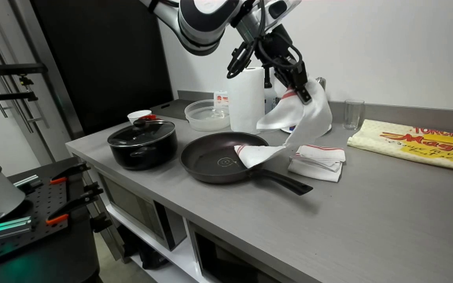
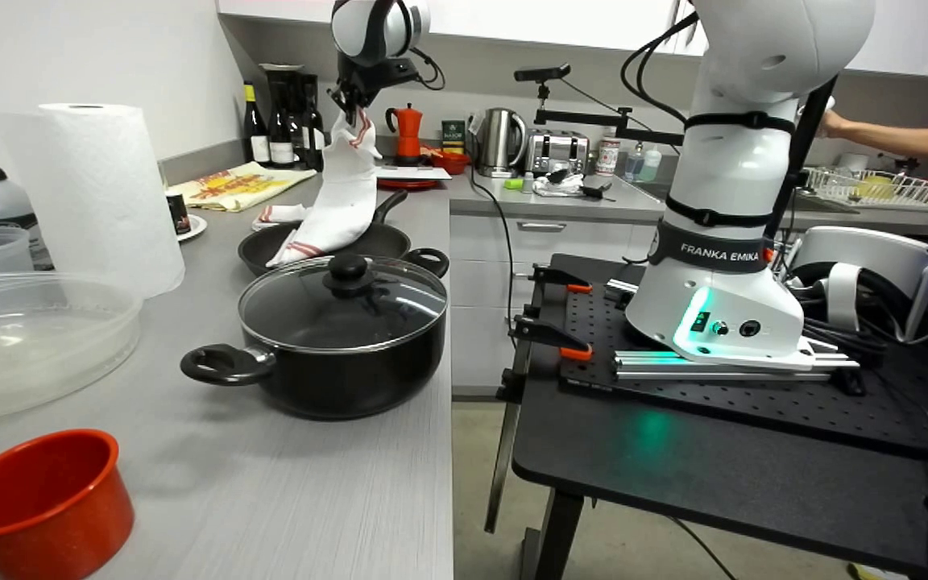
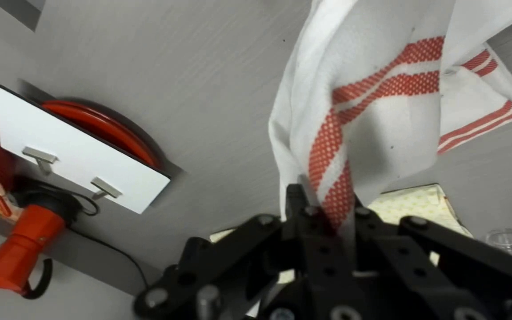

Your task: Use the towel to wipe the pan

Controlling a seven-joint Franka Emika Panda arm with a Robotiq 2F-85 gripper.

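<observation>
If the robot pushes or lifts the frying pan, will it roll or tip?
The frying pan probably won't roll or tip easily: it sits flat and low on the counter. Nudging its long handle sideways would likely swing it round, as that sticks out. Lifted by the handle, it may droop at the far end, with no second handle there.

Site: a kitchen with robotics lab equipment set up in it. Kitchen evidence: grey countertop (image 1: 368, 220), white wall cabinets (image 2: 512, 18), drawers (image 2: 536, 256); toward the back wall, red-orange moka pot (image 2: 408, 131), steel electric kettle (image 2: 501, 141), toaster (image 2: 558, 151); farther along, white dish rack (image 2: 830, 185). Paper towel roll (image 1: 247, 100), frying pan (image 1: 212, 163) and lidded black pot (image 2: 355, 370) stand on the countertop. Lab evidence: robot base (image 2: 710, 310) lettered FRANKA EMIKA on a perforated plate (image 2: 722, 393), clamps (image 2: 544, 333) at its edge, black table (image 2: 649, 463) beneath; bar-shaped camera (image 2: 541, 74) on a bracket. Home or workplace kitchen: cannot tell.
</observation>
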